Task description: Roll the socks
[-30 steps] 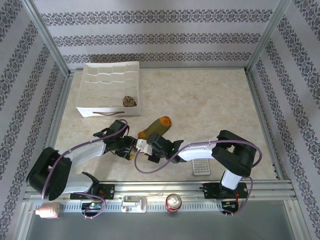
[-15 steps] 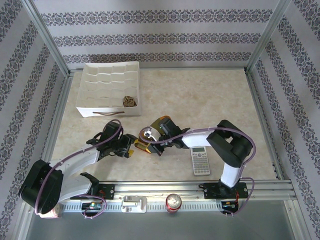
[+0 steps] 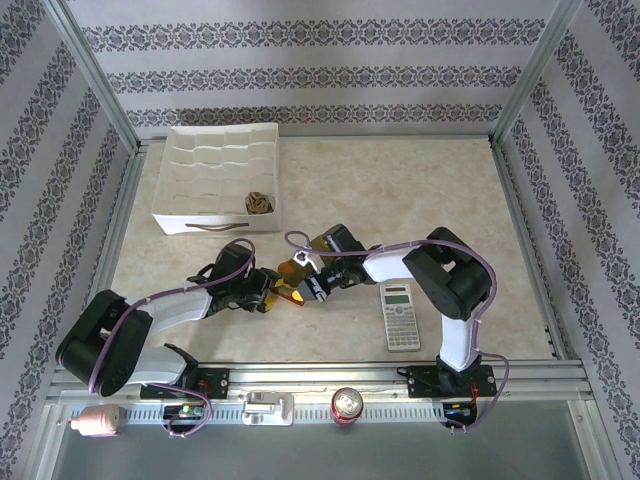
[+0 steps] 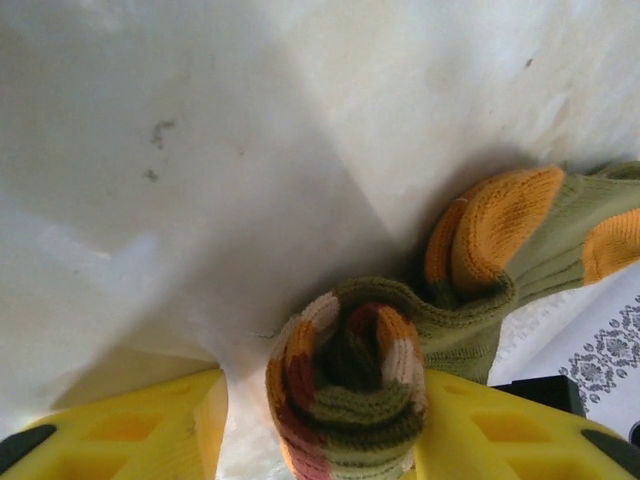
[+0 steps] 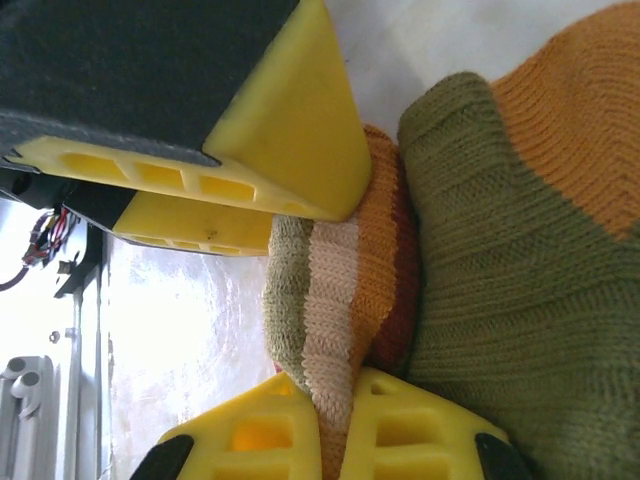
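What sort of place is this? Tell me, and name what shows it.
Probably a robot test cell, not a home: a metal frame holds wallpaper-printed panels around the table, and a left arm and right arm are bolted to a rail at its near edge, working a sock.

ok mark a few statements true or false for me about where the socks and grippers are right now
1. The right gripper pinches the olive sock's striped cuff. True.
2. The argyle sock lies flat on the table. False: it sits bundled in the white box.
3. The left gripper's fingers flank the rolled cuff. True.
4. The calculator is inside the box. False: it lies on the table.
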